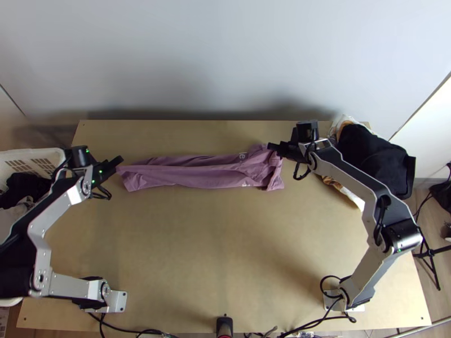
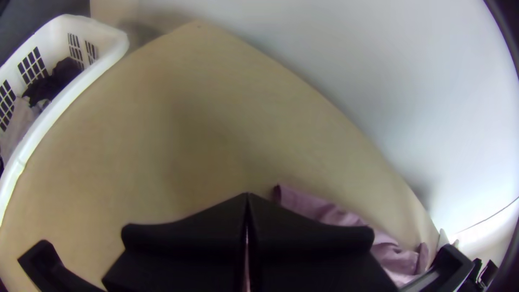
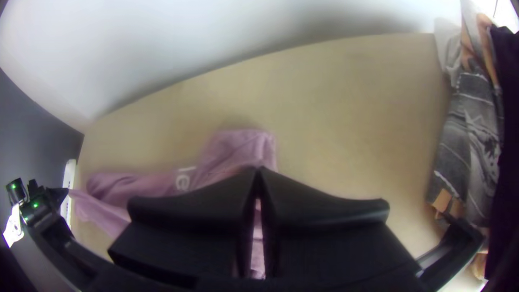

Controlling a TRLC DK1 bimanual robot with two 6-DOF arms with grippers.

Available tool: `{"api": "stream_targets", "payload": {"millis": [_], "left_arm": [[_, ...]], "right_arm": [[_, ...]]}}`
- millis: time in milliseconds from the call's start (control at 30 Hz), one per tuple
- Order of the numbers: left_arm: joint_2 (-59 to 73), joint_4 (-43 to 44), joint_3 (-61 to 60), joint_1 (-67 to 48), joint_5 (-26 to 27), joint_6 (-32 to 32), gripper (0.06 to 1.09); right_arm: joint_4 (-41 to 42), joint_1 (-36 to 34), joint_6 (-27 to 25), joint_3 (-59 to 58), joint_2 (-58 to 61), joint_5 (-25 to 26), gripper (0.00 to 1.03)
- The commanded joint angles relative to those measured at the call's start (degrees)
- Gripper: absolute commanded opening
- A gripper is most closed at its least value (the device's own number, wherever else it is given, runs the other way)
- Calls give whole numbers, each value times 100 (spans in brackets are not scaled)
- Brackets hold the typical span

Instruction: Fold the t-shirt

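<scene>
At the left end of the t-shirt (image 1: 197, 176): our left gripper (image 2: 247, 197) is pinched closed on a corner.
Right end: our right gripper (image 3: 258, 171) is clamped on the cloth too, near the far side.
T-shirt lie: long narrow strip across the far half of the table (image 1: 186, 248), top edge pulled pretty taut between us. Can't count layers.
Fold: looks like we're midway through a lengthwise one.
Next move: we'd probably bring both ends over together, lay that edge down level, then let go. If one side lags, it'll likely twist.
Surface: light wood, white basket (image 1: 39, 154) of clothes on the left, black garment (image 1: 369, 155) over patterned cloth (image 3: 471, 143) on the right.
Room: plain pale wall (image 1: 225, 62) behind.
</scene>
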Motion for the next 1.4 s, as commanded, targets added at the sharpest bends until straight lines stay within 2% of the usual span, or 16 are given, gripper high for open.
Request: {"api": "stream_targets", "payload": {"millis": [0, 100, 133, 167, 200, 233, 267, 300, 500, 600, 733, 833, 967, 1133, 1367], "left_arm": [[711, -519, 535, -100, -74, 50, 9], [887, -756, 719, -108, -66, 50, 10], [949, -906, 816, -108, -57, 58, 16], [975, -1073, 895, -117, -39, 85, 34], [975, -1196, 948, -126, -30, 93, 65], [922, -1275, 957, -126, -22, 93, 98], [834, -1284, 939, -126, -22, 93, 104], [755, -1292, 939, -126, -22, 85, 104], [-168, -1442, 702, 24, 66, 85, 104], [-862, -1327, 289, 164, 383, 58, 104], [-1398, -1037, -195, 349, 435, 58, 104], [-1389, -985, -327, 586, 594, 67, 104], [-1380, -976, -573, 586, 1130, 32, 104], [-1380, -220, -880, 226, 1182, -109, 104], [-572, -211, -450, 76, 1481, -214, 104]], "right_arm": [[63, -29, 4, 32, 368, -4, 3], [98, -117, 101, 50, 447, -4, 3], [98, -135, 92, 41, 455, -4, 4], [98, -152, 92, 15, 447, -4, 13], [90, -161, 92, -20, 429, -4, 36], [72, -170, 101, -73, 394, -4, 66], [63, -179, 145, -135, 341, -4, 93], [2, -188, 153, -170, 280, -13, 99], [-719, -108, 215, -407, -740, -83, 99], [-728, -47, 285, -811, -1698, -92, 99], [-780, 32, 382, -1058, -2638, -136, 99], [-983, 94, 452, -1101, -3060, -153, 99], [-1167, 146, 514, -1198, -3385, -153, 99], [-1492, 226, 540, -1101, -3517, -233, 99], [-2037, 296, 496, -987, -3702, -277, 99]]}}
